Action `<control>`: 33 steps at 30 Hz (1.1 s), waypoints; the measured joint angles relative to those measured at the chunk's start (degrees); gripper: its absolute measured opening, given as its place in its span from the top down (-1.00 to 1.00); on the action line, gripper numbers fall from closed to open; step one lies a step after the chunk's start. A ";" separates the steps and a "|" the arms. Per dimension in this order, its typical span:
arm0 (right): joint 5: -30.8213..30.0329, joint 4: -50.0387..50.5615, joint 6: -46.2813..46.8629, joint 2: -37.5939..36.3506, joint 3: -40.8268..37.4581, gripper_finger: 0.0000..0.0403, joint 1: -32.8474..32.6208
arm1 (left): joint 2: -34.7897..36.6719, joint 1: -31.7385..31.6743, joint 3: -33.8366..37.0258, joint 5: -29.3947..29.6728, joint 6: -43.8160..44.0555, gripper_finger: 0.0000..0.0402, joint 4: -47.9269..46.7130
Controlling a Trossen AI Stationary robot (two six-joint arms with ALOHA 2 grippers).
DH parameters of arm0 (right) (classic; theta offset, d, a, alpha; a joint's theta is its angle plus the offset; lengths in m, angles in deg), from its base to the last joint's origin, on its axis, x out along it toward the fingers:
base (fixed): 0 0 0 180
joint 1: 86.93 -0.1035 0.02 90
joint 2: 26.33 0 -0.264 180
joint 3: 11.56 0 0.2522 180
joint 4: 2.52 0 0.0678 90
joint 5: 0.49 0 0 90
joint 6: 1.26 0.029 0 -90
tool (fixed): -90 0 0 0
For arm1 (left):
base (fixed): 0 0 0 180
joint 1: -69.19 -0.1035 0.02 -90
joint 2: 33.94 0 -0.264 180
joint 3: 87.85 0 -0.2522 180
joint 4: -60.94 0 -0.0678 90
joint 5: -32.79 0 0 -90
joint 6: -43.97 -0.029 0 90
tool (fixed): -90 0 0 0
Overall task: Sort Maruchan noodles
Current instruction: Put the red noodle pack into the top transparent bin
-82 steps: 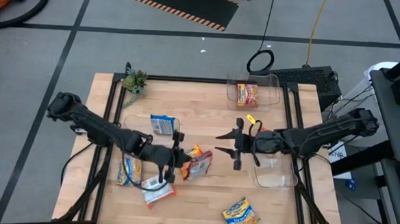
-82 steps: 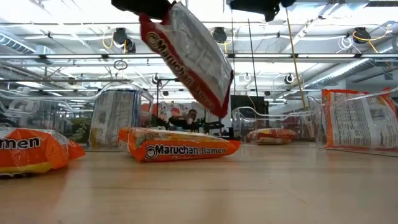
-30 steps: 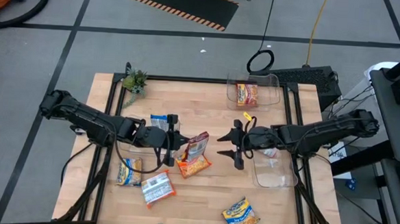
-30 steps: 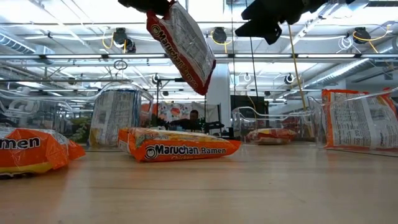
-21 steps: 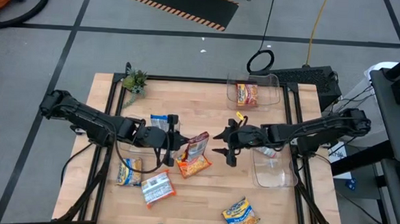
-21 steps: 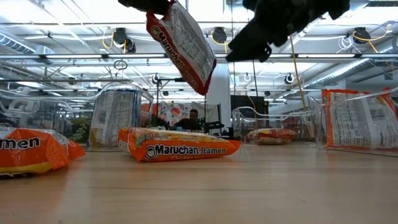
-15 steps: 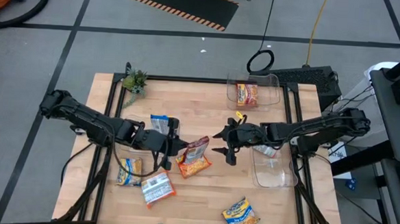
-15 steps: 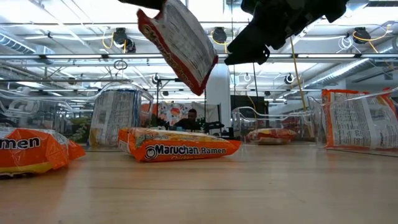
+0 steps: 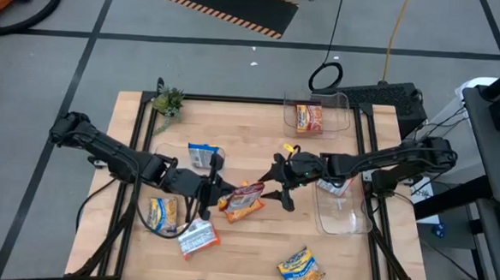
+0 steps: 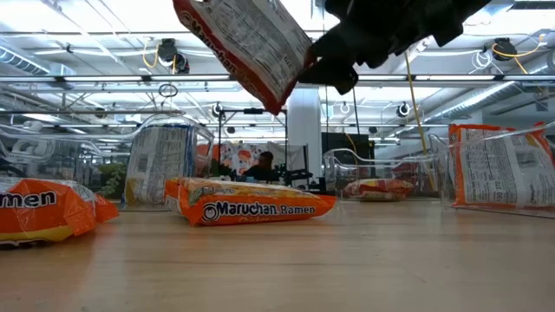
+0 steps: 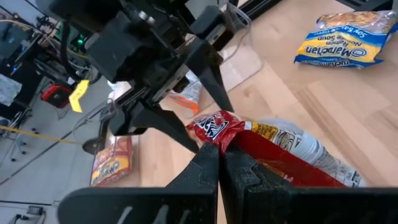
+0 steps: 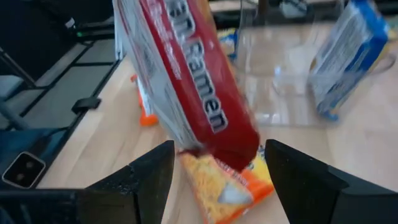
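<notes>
right now the left gripper point(image 9: 216, 190) has its two fingers pressed tight together on the end of a red packet point(image 9: 249, 191) of maruchan noodles, and holds it up in the air at the middle of the high view. in the left wrist view the two dark fingers point(image 11: 208, 163) pinch the crinkly red edge of that packet point(image 11: 273, 144). in the low view the red packet point(image 10: 247, 43) hangs tilted at the top middle, well above the wood.

the right gripper point(image 9: 275, 185) has its fingers spread wide apart. it sits just right of the red packet in the high view, with one finger on each side of the packet's far end. i cannot tell if they touch it. in the right wrist view the packet point(image 12: 186, 87) stands between the two fingers point(image 12: 146, 177).

under the red packet an orange packet point(image 9: 239, 208) lies on the table point(image 9: 253, 252). in the low view it lies flat at the middle left point(image 10: 251, 206).

a yellow packet point(image 9: 162, 213) and a silver packet point(image 9: 197, 237) lie at the lower left of the high view. another yellow packet point(image 9: 300, 268) lies at the bottom middle. a blue and white packet point(image 9: 201, 155) stands in a clear bin at the left middle. an orange-red packet point(image 9: 309, 117) sits in a clear bin point(image 9: 342, 106) at the top middle. one more clear bin point(image 9: 345, 215) is at the right. a small green plant point(image 9: 168, 100) is at the table's upper left corner.
</notes>
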 joint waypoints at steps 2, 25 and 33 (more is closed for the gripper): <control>0.00 -1.14 -0.24 -0.05 0.00 -0.23 -0.01 | -0.02 0.33 0.00 0.04 -0.17 1.00 0.00; 4.44 -1.87 -3.27 -0.05 0.00 0.76 0.44 | -0.02 0.45 0.00 0.02 -1.01 1.00 0.33; 4.46 -1.92 -4.87 -0.05 0.00 0.96 2.12 | 0.00 0.46 0.00 0.04 1.44 1.00 0.37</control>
